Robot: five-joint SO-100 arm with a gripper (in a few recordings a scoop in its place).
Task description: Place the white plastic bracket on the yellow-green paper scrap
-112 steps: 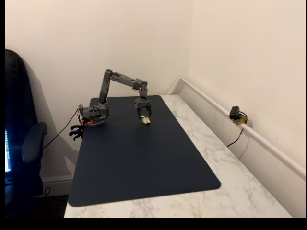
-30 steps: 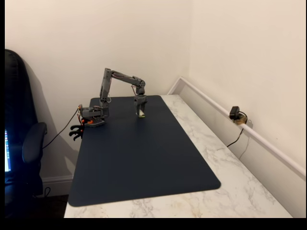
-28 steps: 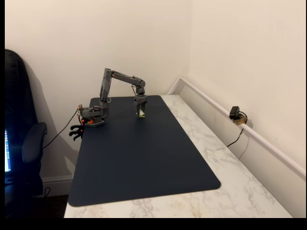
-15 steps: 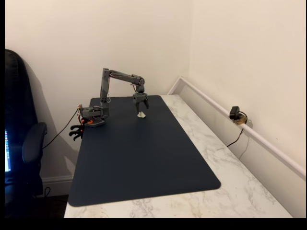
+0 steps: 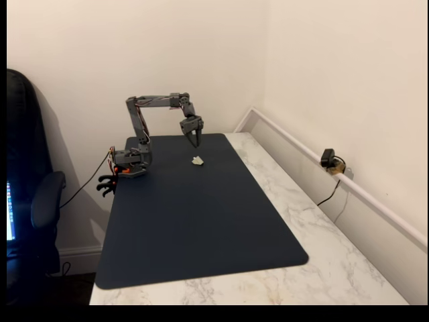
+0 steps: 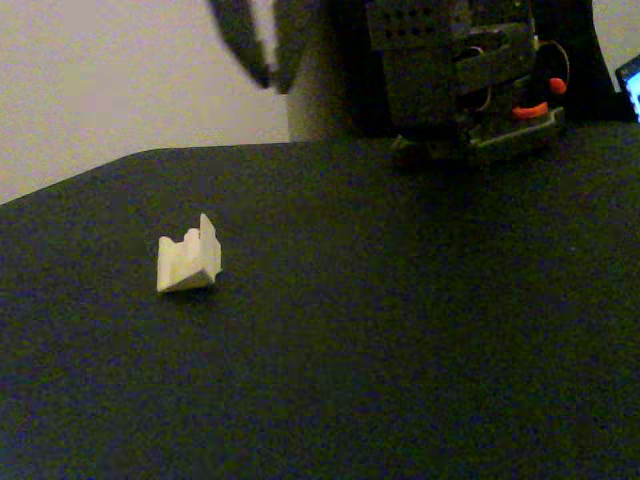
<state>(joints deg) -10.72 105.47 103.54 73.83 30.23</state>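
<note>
Presently I am hanging above the dark mat [image 5: 201,221] with my jaws [image 5: 194,138] empty; at this range I cannot tell whether they are parted or together. The white plastic bracket [image 6: 188,264] is lying on the mat just below and in front of me, apart from me, small and pale against the dark surface [image 5: 198,161]. The yellow-green paper scrap I am not making out; it may be sitting under the bracket. I am judging the piece light, stiff and smooth-sided, likely to skid or tip if nudged. Should it need regripping, I am favouring its two flat outer faces, low, not the raised ribs on top.
</note>
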